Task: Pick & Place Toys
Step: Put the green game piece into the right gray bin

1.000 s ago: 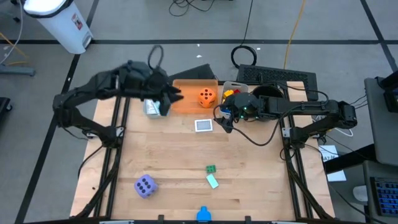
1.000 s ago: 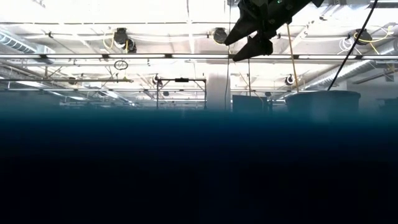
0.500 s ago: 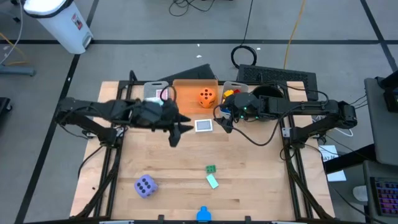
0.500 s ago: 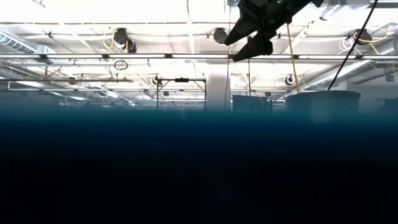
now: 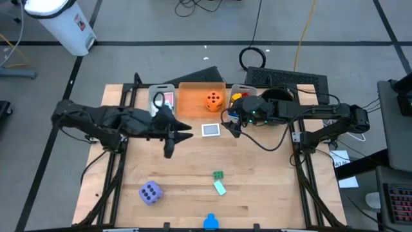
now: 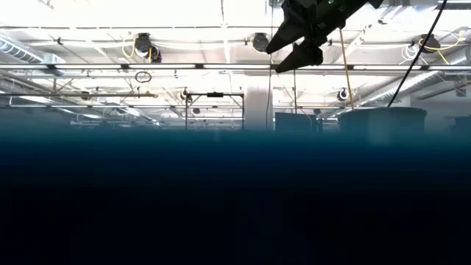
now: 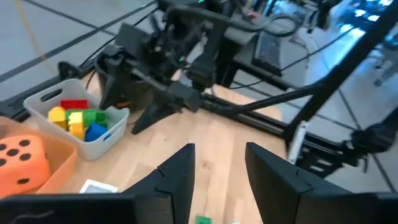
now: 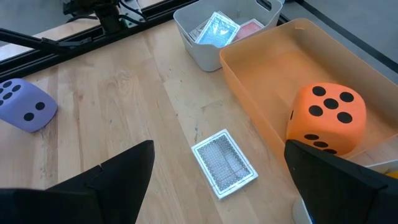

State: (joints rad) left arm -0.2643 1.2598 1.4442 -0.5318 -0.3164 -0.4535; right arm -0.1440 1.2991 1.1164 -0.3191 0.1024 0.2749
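Note:
My left gripper [image 5: 179, 136] [image 7: 219, 152] is open and empty, above the bare table left of centre, pointing toward the right arm. My right gripper [image 5: 230, 125] [image 8: 219, 149] is wide open and empty, above a square picture card [image 5: 210, 129] [image 8: 224, 163] that lies flat on the table. The orange die [image 5: 214, 100] [image 8: 326, 118] sits in the orange bin [image 5: 193, 103]. The purple die [image 5: 150, 192] stands near the front left. A green brick [image 5: 218, 174] and a pale green piece [image 5: 221, 187] lie near the front centre. A blue brick [image 5: 210, 222] is at the front edge.
A grey bin [image 5: 161, 98] [image 8: 217, 28] with cards stands left of the orange bin. A grey bin [image 7: 74, 118] with coloured bricks stands to its right. A black bowl [image 5: 278, 95] is at the far right. The table's middle is bare wood.
My left gripper has swung from over the grey card bin at the far edge toward the near side and out over the table's middle, then drawn back a little toward the left. The right arm has kept still.

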